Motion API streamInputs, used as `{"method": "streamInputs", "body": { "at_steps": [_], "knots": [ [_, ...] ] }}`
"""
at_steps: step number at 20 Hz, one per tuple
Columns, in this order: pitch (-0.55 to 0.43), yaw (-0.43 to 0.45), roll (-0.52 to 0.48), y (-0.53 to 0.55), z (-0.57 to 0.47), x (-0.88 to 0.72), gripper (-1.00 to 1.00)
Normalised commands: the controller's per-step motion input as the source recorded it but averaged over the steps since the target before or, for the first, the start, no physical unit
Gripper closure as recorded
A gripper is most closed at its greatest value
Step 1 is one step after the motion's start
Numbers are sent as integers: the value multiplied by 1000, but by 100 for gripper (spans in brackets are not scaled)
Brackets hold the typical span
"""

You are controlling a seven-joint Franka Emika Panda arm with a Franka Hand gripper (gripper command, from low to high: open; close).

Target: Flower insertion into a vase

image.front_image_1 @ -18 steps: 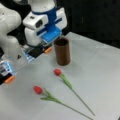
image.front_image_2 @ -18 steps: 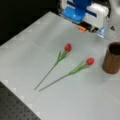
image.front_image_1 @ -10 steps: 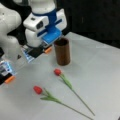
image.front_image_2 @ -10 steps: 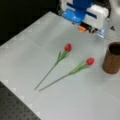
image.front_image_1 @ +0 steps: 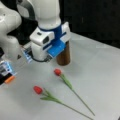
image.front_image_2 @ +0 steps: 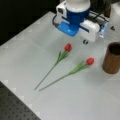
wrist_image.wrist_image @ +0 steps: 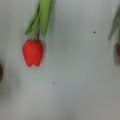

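Two red tulips with green stems lie flat on the white table. Their heads show in both front views, one tulip (image.front_image_1: 57,72) (image.front_image_2: 90,60) nearer the vase and one tulip (image.front_image_1: 38,89) (image.front_image_2: 68,47) farther from it. The brown vase (image.front_image_1: 63,56) (image.front_image_2: 112,58) stands upright with nothing in it. My white and blue gripper (image.front_image_1: 50,55) (image.front_image_2: 73,28) hangs above the table beside the vase, close to the flower heads and holding nothing. In the wrist view one tulip head (wrist_image.wrist_image: 32,52) lies below the camera at the left, and the second tulip (wrist_image.wrist_image: 118,50) is cut off at the right edge.
A blue and orange device (image.front_image_1: 7,75) sits at a front view's left edge. A dark perforated board (image.front_image_2: 15,107) borders the table at a front view's bottom left. Cables and fittings (image.front_image_2: 103,23) lie behind the arm.
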Motion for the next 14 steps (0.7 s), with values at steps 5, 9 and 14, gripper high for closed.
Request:
{"method": "streamInputs", "body": {
  "at_steps": [5,9,14],
  "knots": [
    [-29,142,-58,-92,-346,203,-100],
    [-36,154,-28,-95,-307,238,-100],
    [-26,148,-34,-110,-347,307,-100]
  ]
}}
